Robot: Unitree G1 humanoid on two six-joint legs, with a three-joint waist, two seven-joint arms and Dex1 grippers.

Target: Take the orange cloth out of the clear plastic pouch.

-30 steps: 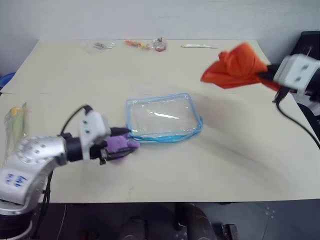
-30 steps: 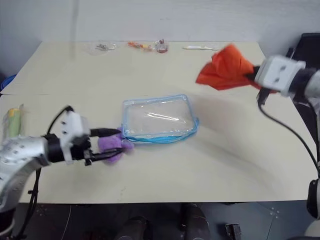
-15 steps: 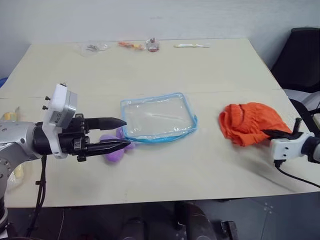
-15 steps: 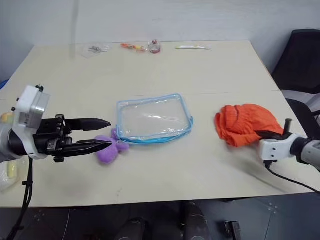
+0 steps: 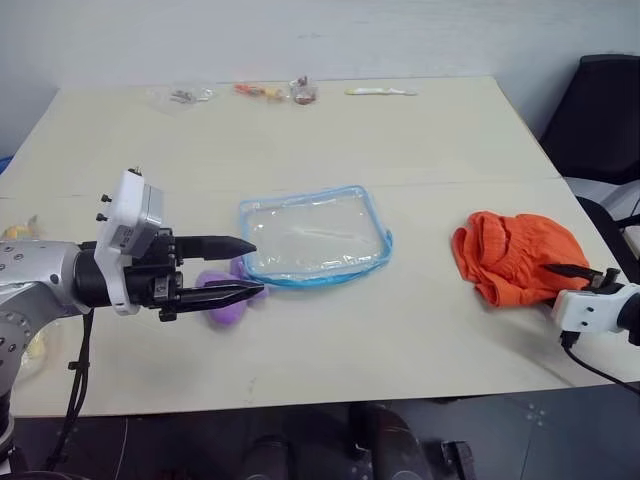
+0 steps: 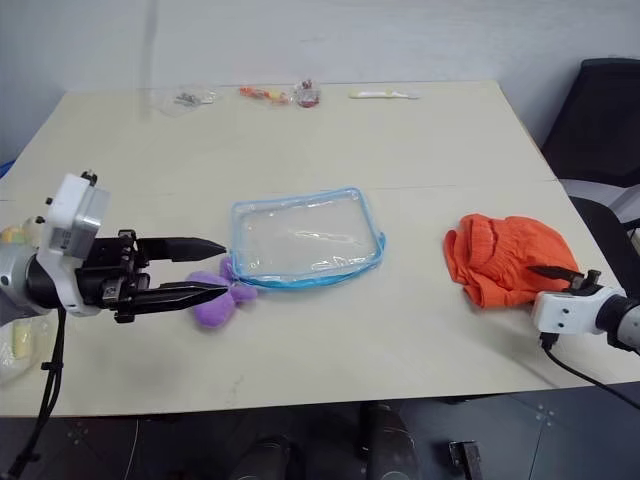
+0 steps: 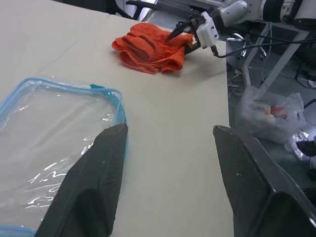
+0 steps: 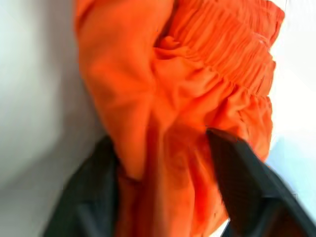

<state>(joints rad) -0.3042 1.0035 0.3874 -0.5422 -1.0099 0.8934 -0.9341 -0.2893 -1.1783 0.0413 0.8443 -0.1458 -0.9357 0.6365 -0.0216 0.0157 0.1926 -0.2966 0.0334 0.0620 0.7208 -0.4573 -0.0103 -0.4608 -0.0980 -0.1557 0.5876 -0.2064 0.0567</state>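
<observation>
A: Where does the cloth (image 5: 518,255) lie?

B: In a crumpled heap on the desk (image 5: 330,130), near its right edge and well apart from the pouch (image 5: 315,235), which lies flat and empty-looking at the middle. So the cloth is already out, which is what the task wants.

A: And the right gripper (image 5: 578,278)?

B: It sits low at the cloth's near-right side. In the right wrist view its fingers (image 8: 242,192) are spread, with orange folds between them but not pinched. That reads as a release, the cloth left to rest on the desk.

A: The left gripper (image 5: 247,268)?

B: It hovers level beside the pouch's left end, fingers parted and empty, just above a purple toy (image 6: 215,305). It looks clear of the pouch.

A: Anything else?

B: Small odds and ends (image 5: 275,91) lie along the far edge, away from the work.
</observation>
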